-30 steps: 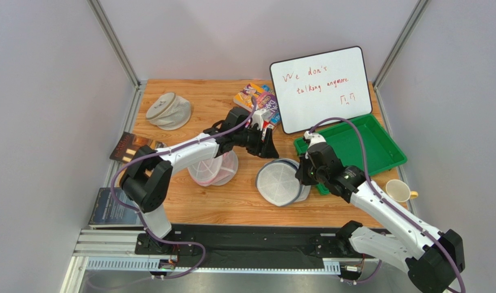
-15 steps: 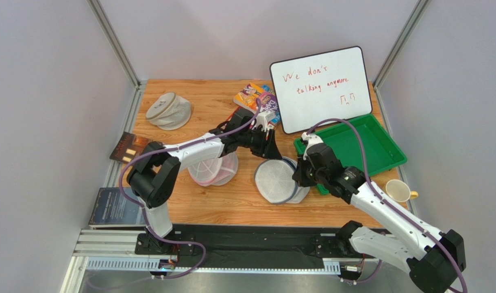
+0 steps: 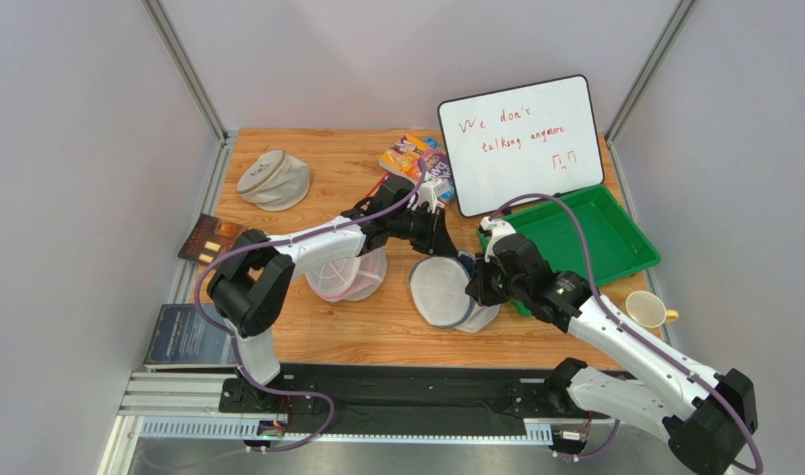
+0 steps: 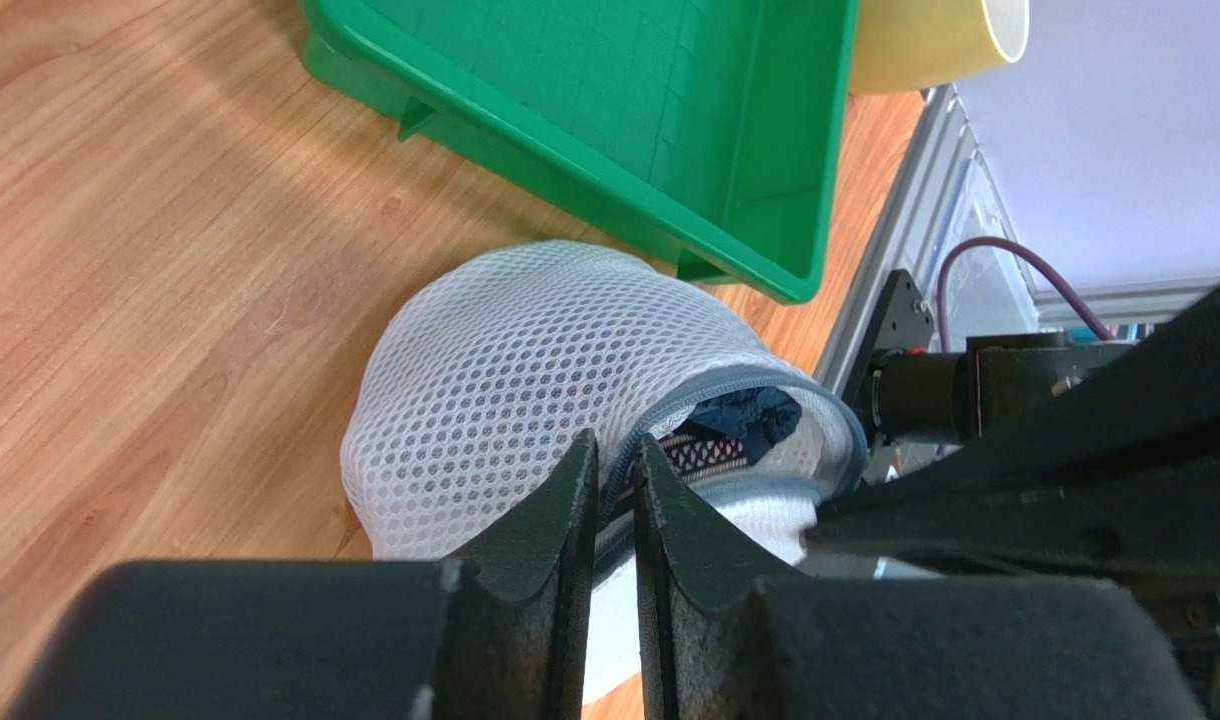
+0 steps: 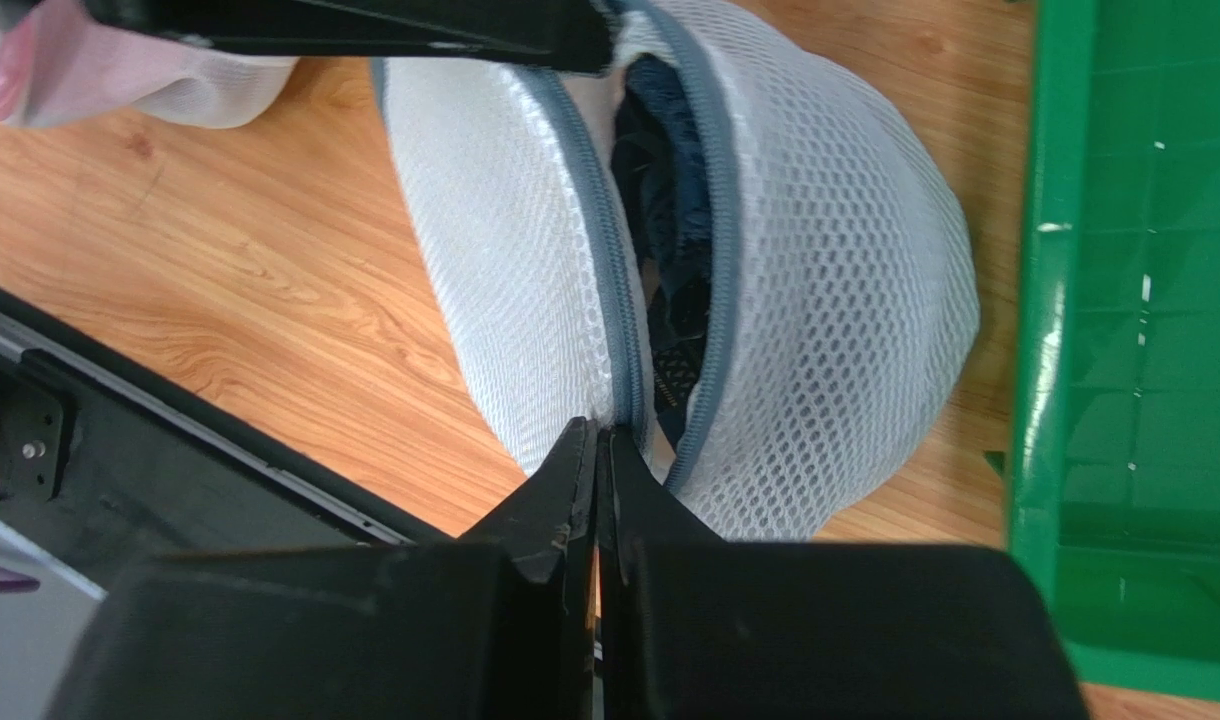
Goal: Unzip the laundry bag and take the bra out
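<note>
The white mesh laundry bag (image 3: pixel 444 292) stands on edge in the middle of the table, its grey-blue zipper rim partly parted. Through the gap shows the dark navy bra (image 5: pixel 664 180), seen also in the left wrist view as the bra (image 4: pixel 739 417). My left gripper (image 3: pixel 442 244) comes in from the far side. In its wrist view the left gripper (image 4: pixel 613 455) has its jaws closed to a narrow slit on the bag's (image 4: pixel 496 368) zipper rim. My right gripper (image 5: pixel 598 438) is shut on the rim at the near end of the opening of the bag (image 5: pixel 849 255).
A green tray (image 3: pixel 585 237) lies right of the bag, with a whiteboard (image 3: pixel 520 139) behind it and a yellow cup (image 3: pixel 646 309) near the right arm. A pink-tinted mesh bag (image 3: pixel 349 275) sits under the left arm, and a beige bag (image 3: pixel 274 180) is at the far left. Books (image 3: pixel 414 156) lie at the back.
My left gripper has moved right onto the bag's top edge and its jaws have closed there. The right gripper has pushed the bag a little to the left.
</note>
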`<state>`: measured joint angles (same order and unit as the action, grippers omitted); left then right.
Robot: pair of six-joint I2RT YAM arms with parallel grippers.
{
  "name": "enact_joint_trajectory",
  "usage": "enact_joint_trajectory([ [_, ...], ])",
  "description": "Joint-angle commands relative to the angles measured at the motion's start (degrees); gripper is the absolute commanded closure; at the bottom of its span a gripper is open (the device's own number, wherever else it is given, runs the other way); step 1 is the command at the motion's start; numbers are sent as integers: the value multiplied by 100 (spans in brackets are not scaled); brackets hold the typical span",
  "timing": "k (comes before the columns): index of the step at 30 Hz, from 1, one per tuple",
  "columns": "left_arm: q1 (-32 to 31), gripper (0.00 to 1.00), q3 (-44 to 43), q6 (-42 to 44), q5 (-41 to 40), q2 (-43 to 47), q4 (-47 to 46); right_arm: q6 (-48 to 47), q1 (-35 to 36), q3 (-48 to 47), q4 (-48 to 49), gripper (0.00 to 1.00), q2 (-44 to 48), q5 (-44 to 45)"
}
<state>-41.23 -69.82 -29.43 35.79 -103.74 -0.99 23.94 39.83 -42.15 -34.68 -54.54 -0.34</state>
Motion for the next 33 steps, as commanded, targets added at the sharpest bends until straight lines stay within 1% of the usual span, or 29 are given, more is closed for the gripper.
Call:
enact_joint_trajectory([
  [1,-34,81,-233,-80,156,-58,-296,-48,252,-364,488,100,67,-300],
  [4,-25,84,-277,-80,174,-76,-252,-56,506,-460,532,100,-3,-291],
  [6,-25,89,-330,-46,182,-102,-156,-109,665,-557,550,100,-91,-239],
  [7,-34,94,-374,-28,174,-120,-129,-170,831,-601,558,100,-135,-212],
  [9,-25,99,-418,-10,174,-146,-50,-206,973,-697,602,100,-258,-186],
  [14,-25,100,-506,16,209,-190,-6,-381,1430,-873,787,100,-592,-326],
  [20,-25,100,-568,34,262,-243,47,-663,1993,-1207,822,100,-1295,-616],
  [21,-25,100,-559,43,253,-243,55,-654,2106,-1243,866,97,-1435,-643],
  [22,-16,100,-568,51,262,-243,56,-645,2151,-1269,918,91,-1488,-686],
  [23,-25,100,-568,60,253,-243,64,-576,2177,-1313,980,82,-1541,-783],
  [24,-25,100,-568,60,262,-251,64,-558,2239,-1322,1102,65,-1559,-844],
  [26,-25,100,-568,78,253,-243,73,-531,2257,-1374,1208,53,-1507,-985],
  [27,-16,100,-568,78,253,-243,73,-522,2266,-1392,1218,43,-1472,-994],
  [30,-25,100,-568,113,244,-216,73,-592,2274,-1497,1078,38,-1279,-907],
  [33,-25,100,-541,130,235,-164,73,-689,2266,-1577,797,37,-989,-740],
])
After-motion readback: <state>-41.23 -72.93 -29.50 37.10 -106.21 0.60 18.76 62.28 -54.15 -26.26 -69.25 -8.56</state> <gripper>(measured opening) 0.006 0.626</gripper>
